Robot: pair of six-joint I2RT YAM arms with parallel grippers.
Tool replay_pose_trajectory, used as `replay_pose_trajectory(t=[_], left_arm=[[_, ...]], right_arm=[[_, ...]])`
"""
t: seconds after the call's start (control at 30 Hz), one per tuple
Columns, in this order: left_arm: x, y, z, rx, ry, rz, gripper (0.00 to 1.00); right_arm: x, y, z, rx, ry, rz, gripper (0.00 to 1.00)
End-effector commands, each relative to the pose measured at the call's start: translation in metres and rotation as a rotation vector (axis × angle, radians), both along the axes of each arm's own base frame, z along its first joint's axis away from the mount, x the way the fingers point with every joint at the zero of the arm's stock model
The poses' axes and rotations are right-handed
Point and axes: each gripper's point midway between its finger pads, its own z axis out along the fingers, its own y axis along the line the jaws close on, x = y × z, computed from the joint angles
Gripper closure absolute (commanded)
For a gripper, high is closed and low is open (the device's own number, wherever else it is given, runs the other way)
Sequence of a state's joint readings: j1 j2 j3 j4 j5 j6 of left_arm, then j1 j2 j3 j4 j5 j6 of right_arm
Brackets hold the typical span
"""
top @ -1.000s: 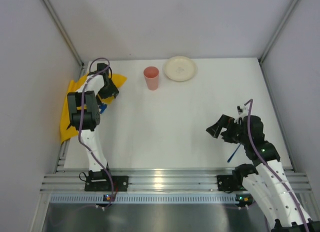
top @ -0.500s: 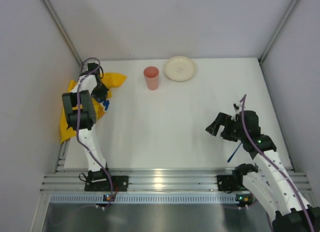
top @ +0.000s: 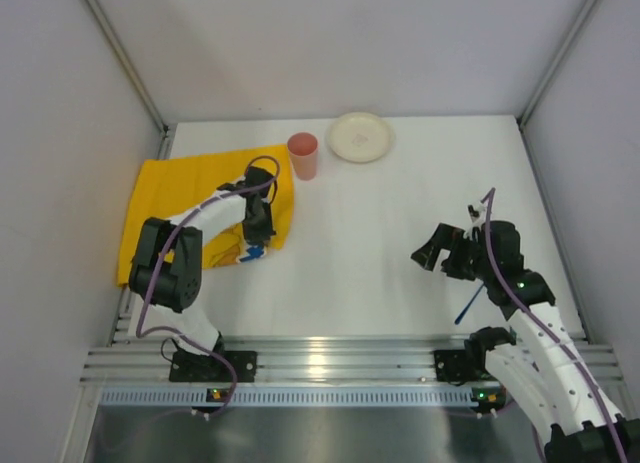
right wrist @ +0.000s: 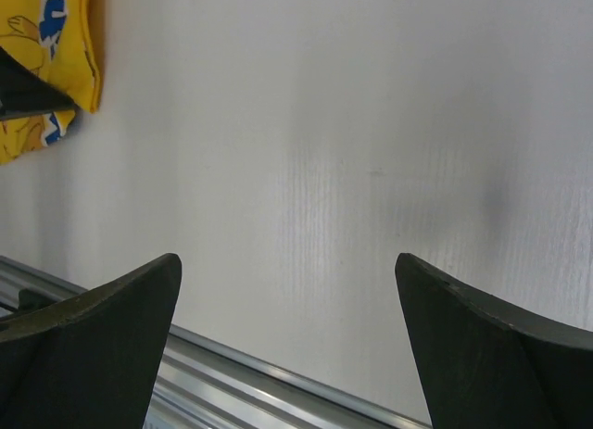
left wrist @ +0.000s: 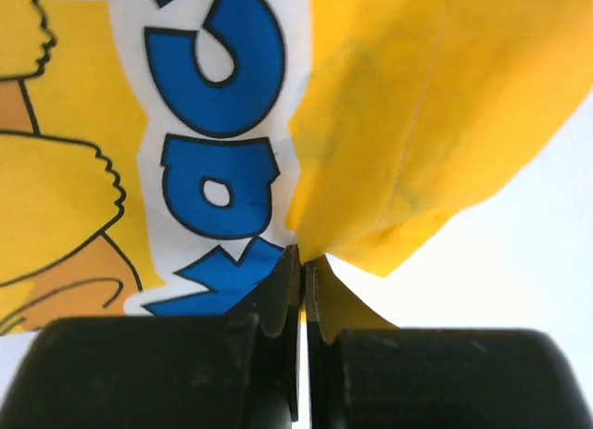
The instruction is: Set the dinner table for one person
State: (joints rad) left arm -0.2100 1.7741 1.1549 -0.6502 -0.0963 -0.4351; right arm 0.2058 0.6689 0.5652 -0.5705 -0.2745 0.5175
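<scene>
On the large white matte tabletop (top: pixel 370 233) beneath both arms, the left gripper (left wrist: pixel 302 258) clamps a fold of yellow cartoon-printed cloth placemat (top: pixel 190 183); the right gripper (right wrist: pixel 285 260) hovers, jaws wide apart.

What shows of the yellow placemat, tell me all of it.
The placemat is yellow cloth, plain on top, its folded-up underside printed with blue letters and black cartoon outlines. It lies mostly spread on the left of the dinner table. Its near right corner is pinched in the shut jaws of the left gripper. A pink cup stands by its far right corner; contact unclear.
</scene>
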Motion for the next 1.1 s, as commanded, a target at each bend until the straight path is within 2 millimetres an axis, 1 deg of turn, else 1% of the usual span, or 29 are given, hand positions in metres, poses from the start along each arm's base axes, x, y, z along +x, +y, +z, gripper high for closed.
replay_pose_trajectory(t=[0.0,0.03,0.07,0.13,0.17,0.2,0.23,0.27,0.3,0.33,0.4,0.43,0.47,0.5,0.53,0.57,0.6,0.63,0.67,0.7,0.73,0.77,0.8,0.83,0.87,0.9,0.97,1.0,1.07], left_arm=[[-0.041,-0.047,0.019,-0.071,-0.002,-0.174,1.0],[-0.05,-0.059,0.019,-0.083,0.006,-0.21,1.0],[-0.07,-0.087,0.018,-0.117,0.029,-0.288,1.0],[-0.086,-0.113,0.018,-0.125,0.046,-0.372,1.0],[-0.096,-0.139,0.022,-0.128,0.039,-0.442,1.0],[-0.102,-0.151,0.023,-0.134,0.048,-0.477,1.0],[-0.108,-0.163,0.016,-0.13,0.081,-0.51,1.0],[-0.115,-0.186,0.024,-0.135,0.081,-0.568,1.0],[-0.119,-0.198,0.025,-0.141,0.091,-0.594,1.0],[-0.126,-0.225,0.027,-0.159,0.09,-0.667,1.0],[-0.136,-0.252,0.028,-0.164,0.085,-0.75,1.0],[-0.142,-0.263,0.017,-0.148,0.111,-0.785,1.0],[-0.146,-0.289,0.026,-0.17,0.079,-0.85,1.0],[-0.151,-0.299,0.024,-0.169,0.097,-0.873,1.0],[-0.156,-0.309,0.009,-0.165,0.135,-0.899,1.0],[-0.157,-0.333,0.02,-0.195,0.101,-0.95,1.0],[-0.16,-0.342,0.019,-0.196,0.101,-0.972,1.0],[-0.166,-0.358,0.021,-0.21,0.105,-1.025,1.0],[-0.17,-0.363,0.022,-0.217,0.11,-1.051,1.0],[-0.172,-0.366,0.027,-0.216,0.099,-1.067,0.93],[-0.173,-0.369,0.034,-0.221,0.082,-1.077,0.73],[-0.173,-0.369,0.042,-0.23,0.059,-1.074,0.44],[-0.168,-0.368,0.065,-0.25,-0.001,-1.058,0.27],[-0.161,-0.37,0.08,-0.281,-0.046,-1.028,0.16],[-0.156,-0.363,0.088,-0.28,-0.075,-1.002,0.02],[-0.151,-0.358,0.121,-0.318,-0.15,-0.978,0.02],[-0.134,-0.34,0.138,-0.329,-0.208,-0.905,0.02],[-0.131,-0.331,0.164,-0.352,-0.266,-0.881,0.02],[-0.121,-0.307,0.169,-0.329,-0.288,-0.809,0.02]], right_arm=[[0.007,0.001,0.034,0.016,-0.113,0.0,0.0],[0.006,0.0,0.034,0.013,-0.115,-0.007,0.0],[0.005,-0.002,0.035,0.01,-0.119,-0.011,0.0],[0.003,-0.004,0.035,-0.001,-0.119,-0.019,0.0],[0.001,-0.005,0.035,-0.005,-0.118,-0.022,0.0],[0.0,-0.007,0.036,-0.009,-0.122,-0.024,0.0],[-0.001,-0.007,0.036,-0.011,-0.119,-0.029,0.0],[-0.001,-0.009,0.039,-0.013,-0.131,-0.037,0.0],[-0.003,-0.01,0.038,-0.018,-0.125,-0.04,0.0],[-0.003,-0.011,0.039,-0.019,-0.127,-0.045,0.0],[-0.004,-0.012,0.044,-0.015,-0.142,-0.055,0.0],[-0.005,-0.014,0.045,-0.018,-0.143,-0.063,0.0],[-0.005,-0.015,0.048,-0.016,-0.154,-0.069,0.0],[-0.005,-0.015,0.049,-0.016,-0.154,-0.073,0.0],[-0.006,-0.016,0.049,-0.017,-0.154,-0.074,0.0],[-0.006,-0.016,0.052,-0.016,-0.159,-0.078,0.0],[-0.006,-0.017,0.052,-0.018,-0.16,-0.08,0.0],[-0.007,-0.017,0.054,-0.02,-0.16,-0.082,0.0],[-0.006,-0.018,0.058,-0.023,-0.167,-0.081,0.0],[-0.006,-0.018,0.06,-0.025,-0.169,-0.083,0.0],[-0.006,-0.019,0.063,-0.029,-0.174,-0.084,0.0],[-0.005,-0.021,0.068,-0.036,-0.185,-0.094,0.0],[-0.005,-0.022,0.071,-0.039,-0.192,-0.099,0.0],[-0.004,-0.024,0.073,-0.042,-0.196,-0.107,0.0],[-0.003,-0.024,0.08,-0.04,-0.212,-0.112,0.0],[-0.002,-0.025,0.084,-0.038,-0.219,-0.118,0.0],[0.001,-0.026,0.09,-0.037,-0.232,-0.133,0.0],[0.003,-0.026,0.093,-0.035,-0.242,-0.134,0.0],[0.01,-0.024,0.088,-0.039,-0.22,-0.13,0.0]])
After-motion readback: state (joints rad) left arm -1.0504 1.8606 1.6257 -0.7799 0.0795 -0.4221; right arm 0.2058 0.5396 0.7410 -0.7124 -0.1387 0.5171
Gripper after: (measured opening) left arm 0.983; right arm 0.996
